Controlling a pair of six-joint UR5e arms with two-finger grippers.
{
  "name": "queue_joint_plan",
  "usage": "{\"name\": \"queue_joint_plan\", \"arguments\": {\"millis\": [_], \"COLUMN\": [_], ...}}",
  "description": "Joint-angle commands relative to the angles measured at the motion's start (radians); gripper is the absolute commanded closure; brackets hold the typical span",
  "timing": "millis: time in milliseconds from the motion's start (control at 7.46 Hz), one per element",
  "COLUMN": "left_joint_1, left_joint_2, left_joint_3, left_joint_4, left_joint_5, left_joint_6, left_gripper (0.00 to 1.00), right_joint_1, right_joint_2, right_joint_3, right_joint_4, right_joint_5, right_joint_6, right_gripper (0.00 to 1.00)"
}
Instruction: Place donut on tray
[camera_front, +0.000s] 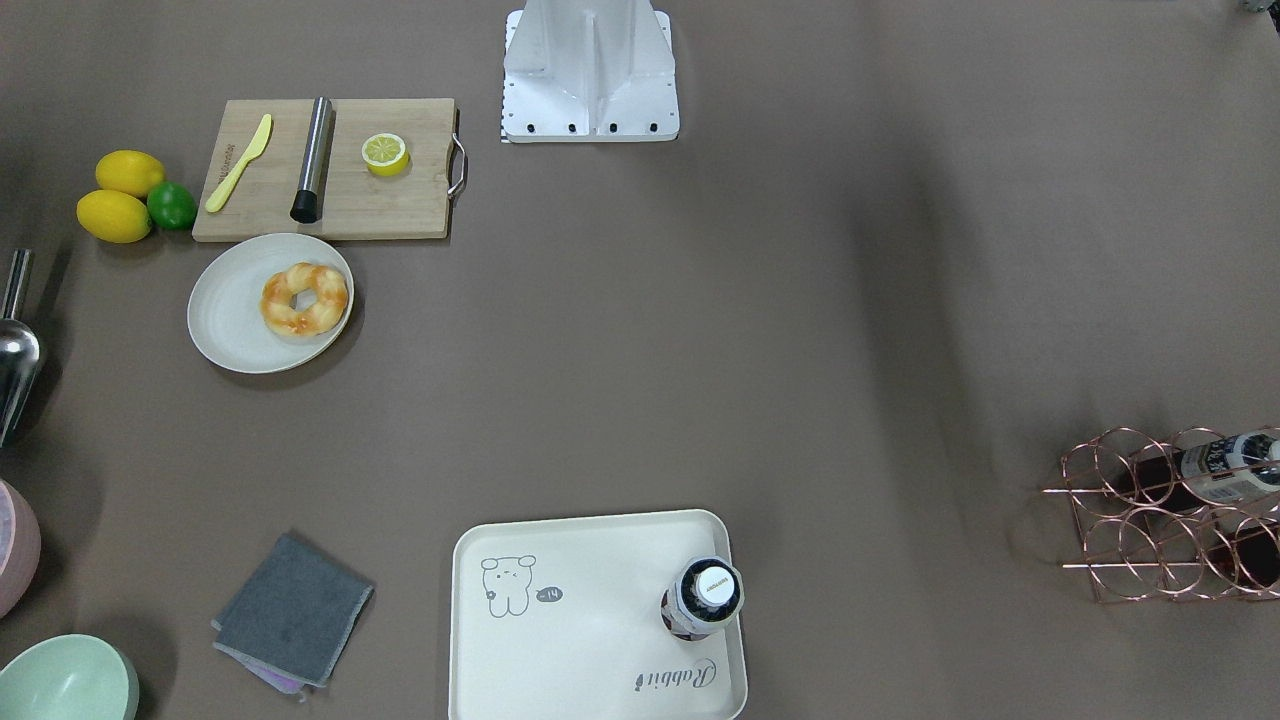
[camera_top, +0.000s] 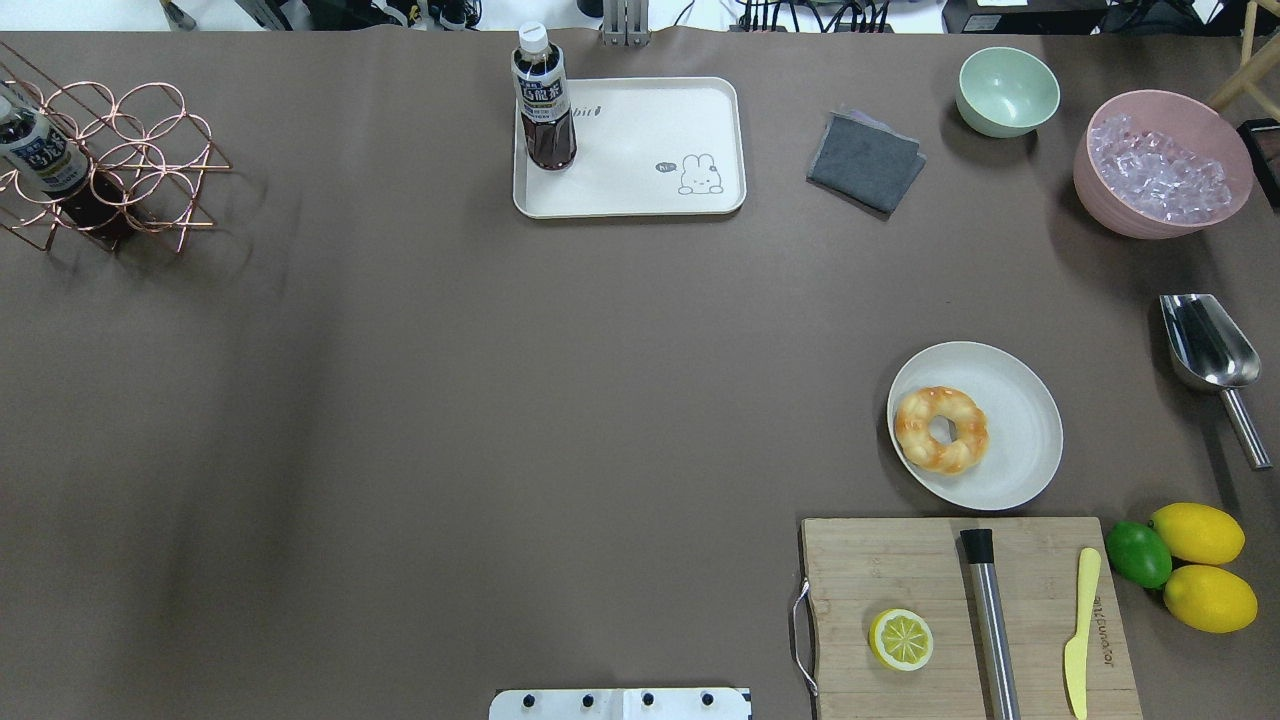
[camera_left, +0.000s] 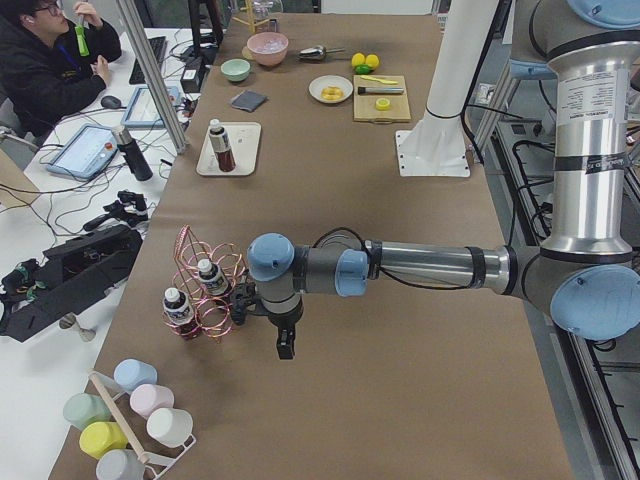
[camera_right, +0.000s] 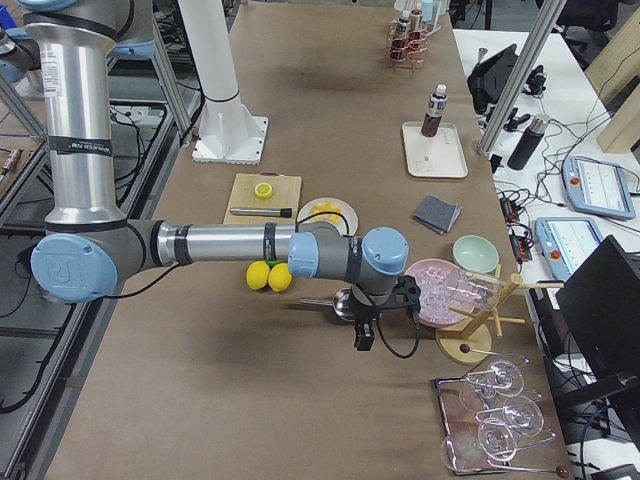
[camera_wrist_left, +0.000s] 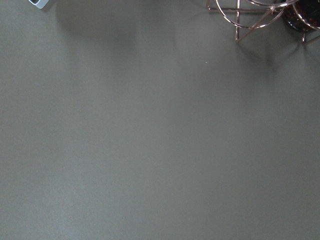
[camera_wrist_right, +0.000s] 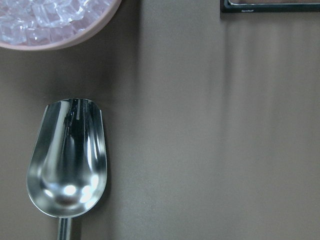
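right gripper: jaw state cannot be told; steel ice scoop just beneath. left gripper: likewise unclear; copper bottle rack beside. donut: on round plate, well apart from both; tray farther.

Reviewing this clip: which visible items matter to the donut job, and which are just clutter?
Job: golden-orange ring donut; cream rectangular tray.
Clutter: round off-white plate; dark tea bottle; wooden cutting board; yellow lemon half; steel scoop; grey cloth.

Brown tabletop fills most of the view, with a copper wire rack at the top-right corner.
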Motion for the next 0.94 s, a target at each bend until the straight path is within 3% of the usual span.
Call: {"name": "queue_joint_plan", "arguments": {"millis": [0, 536, 804], "left_joint_1": [0.0, 0.0, 0.0], "left_joint_2": [-0.001, -0.001, 0.001], "left_joint_3": [0.0, 0.0, 0.0], "left_joint_4": [0.0, 0.0, 0.0], "left_joint_5": [0.0, 0.0, 0.0], "left_joint_6": [0.0, 0.0, 0.0], "left_gripper": [0.02, 0.02, 0.02], "right_joint_1": [0.0, 0.0, -0.032], "right_joint_2": [0.003, 0.012, 0.016], "right_joint_3": [0.001, 0.018, 0.094], "right_joint_4": [0.003, 0.003, 0.005], "right_joint_5": [-0.001, 0.046, 0.115], "right_joint_6": [-0.001, 0.003, 0.121], "right_gripper": [0.0, 0.0, 0.0]}}
